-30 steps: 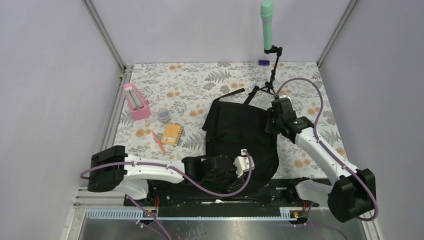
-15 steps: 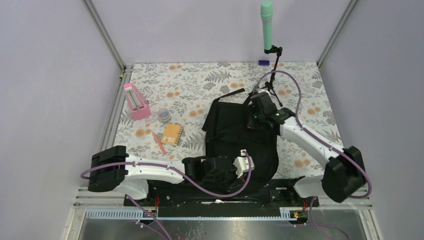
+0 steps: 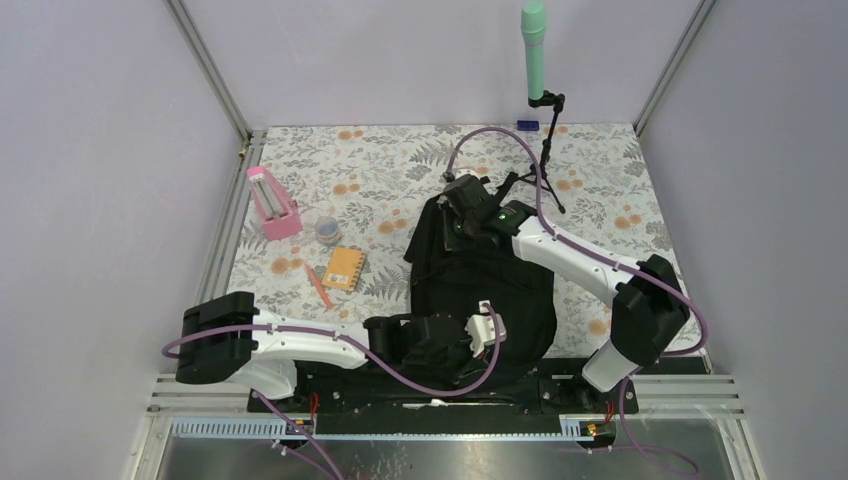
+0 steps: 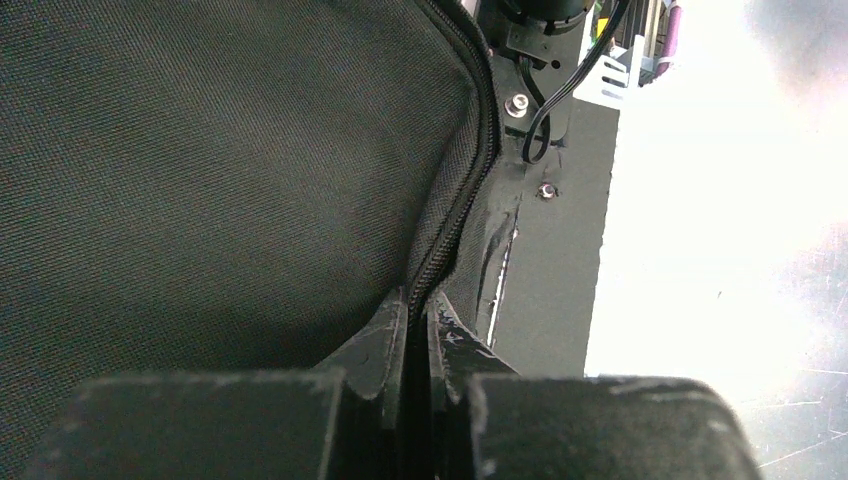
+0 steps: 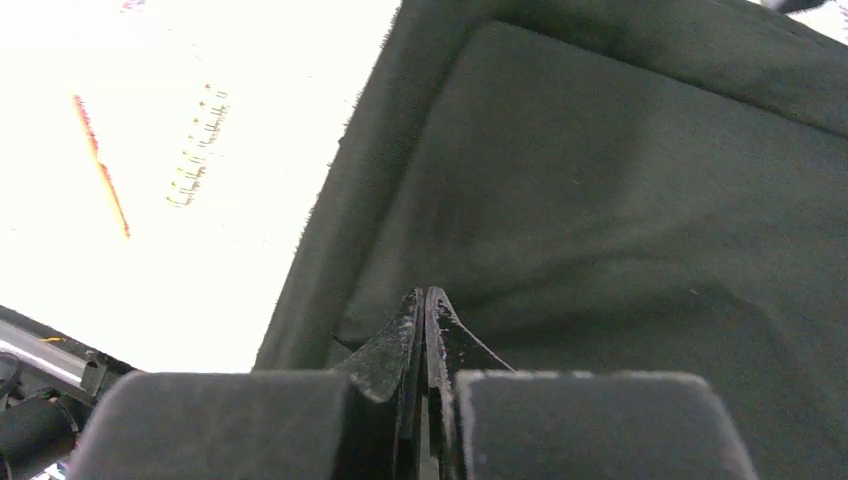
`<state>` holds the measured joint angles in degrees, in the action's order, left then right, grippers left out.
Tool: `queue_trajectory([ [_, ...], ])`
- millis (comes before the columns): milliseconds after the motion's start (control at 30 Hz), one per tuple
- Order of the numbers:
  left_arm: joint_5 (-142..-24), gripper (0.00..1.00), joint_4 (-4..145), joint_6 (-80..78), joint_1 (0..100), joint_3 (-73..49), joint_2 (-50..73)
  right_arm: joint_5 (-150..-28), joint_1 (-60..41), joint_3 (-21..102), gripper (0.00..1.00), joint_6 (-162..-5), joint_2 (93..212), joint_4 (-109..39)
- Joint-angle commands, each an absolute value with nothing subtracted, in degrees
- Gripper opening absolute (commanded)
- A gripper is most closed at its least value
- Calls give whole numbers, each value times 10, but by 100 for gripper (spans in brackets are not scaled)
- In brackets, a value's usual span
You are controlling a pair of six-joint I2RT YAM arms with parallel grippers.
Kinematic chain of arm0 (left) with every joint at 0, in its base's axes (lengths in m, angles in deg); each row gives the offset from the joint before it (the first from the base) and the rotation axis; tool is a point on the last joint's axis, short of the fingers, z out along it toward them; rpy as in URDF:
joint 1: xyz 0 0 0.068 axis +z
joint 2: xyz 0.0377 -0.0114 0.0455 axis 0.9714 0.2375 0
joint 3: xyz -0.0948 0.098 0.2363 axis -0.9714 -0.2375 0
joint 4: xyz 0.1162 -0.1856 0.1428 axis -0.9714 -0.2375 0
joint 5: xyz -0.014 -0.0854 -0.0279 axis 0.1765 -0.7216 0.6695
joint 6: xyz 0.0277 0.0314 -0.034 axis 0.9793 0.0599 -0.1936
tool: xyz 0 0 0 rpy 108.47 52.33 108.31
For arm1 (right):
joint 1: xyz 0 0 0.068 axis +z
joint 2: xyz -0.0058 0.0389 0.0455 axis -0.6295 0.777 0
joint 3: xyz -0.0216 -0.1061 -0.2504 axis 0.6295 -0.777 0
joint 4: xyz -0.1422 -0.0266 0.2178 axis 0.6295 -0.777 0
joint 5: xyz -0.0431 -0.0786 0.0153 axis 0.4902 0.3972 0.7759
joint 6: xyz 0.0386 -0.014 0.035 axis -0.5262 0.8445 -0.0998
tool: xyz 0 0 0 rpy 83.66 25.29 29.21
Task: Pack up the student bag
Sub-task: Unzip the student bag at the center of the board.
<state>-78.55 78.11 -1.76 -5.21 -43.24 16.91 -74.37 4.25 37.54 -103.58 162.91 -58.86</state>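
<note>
The student bag (image 3: 490,270), a big black backpack, lies flat at the middle of the floral table, straps trailing toward the back. At the bag's near end my left gripper (image 3: 455,345) is shut on the bag's edge; in the left wrist view the zipper (image 4: 455,215) runs straight down between its closed fingers (image 4: 419,305). My right gripper (image 3: 453,228) hovers over the bag's far left corner. In the right wrist view its fingertips (image 5: 424,296) are pressed together above black fabric (image 5: 620,200) with nothing between them.
Left of the bag lie an orange spiral notebook (image 3: 344,268), a red pen (image 3: 319,286), a small round jar (image 3: 328,231) and a pink box (image 3: 272,203). A green microphone (image 3: 534,50) on a tripod (image 3: 545,160) stands behind the bag. The arms' black base bar (image 4: 560,250) borders the bag's near end.
My right arm swung left from the bag's right edge across its far end, and its jaws closed on the way. The left arm and the bag stayed put.
</note>
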Motion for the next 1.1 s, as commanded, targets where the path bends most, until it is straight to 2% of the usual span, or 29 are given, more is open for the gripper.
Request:
queue_trajectory([
  [0,-814,0,820,-33,-64,-436,172,-765,68,429,0,-1043,1646,-495],
  [233,-816,0,826,-42,-64,-440,172,-777,89,468,0,-1028,1659,-450],
  [567,-815,0,827,-51,-64,-437,165,-753,96,485,0,-1003,1664,-467],
  [600,-813,0,826,-52,-64,-436,161,-746,96,481,4,-1001,1660,-470],
  [700,-784,24,825,-54,-64,-443,136,-732,96,456,34,-987,1634,-473],
  [733,-774,36,828,-54,-64,-448,124,-727,96,450,42,-981,1623,-479],
  [833,-731,66,831,-55,-64,-463,83,-686,95,433,59,-953,1583,-505],
  [933,-693,81,814,-53,-62,-468,42,-651,84,405,71,-933,1537,-536],
  [1067,-645,87,750,-67,-42,-437,10,-701,22,334,78,-942,1472,-544],
])
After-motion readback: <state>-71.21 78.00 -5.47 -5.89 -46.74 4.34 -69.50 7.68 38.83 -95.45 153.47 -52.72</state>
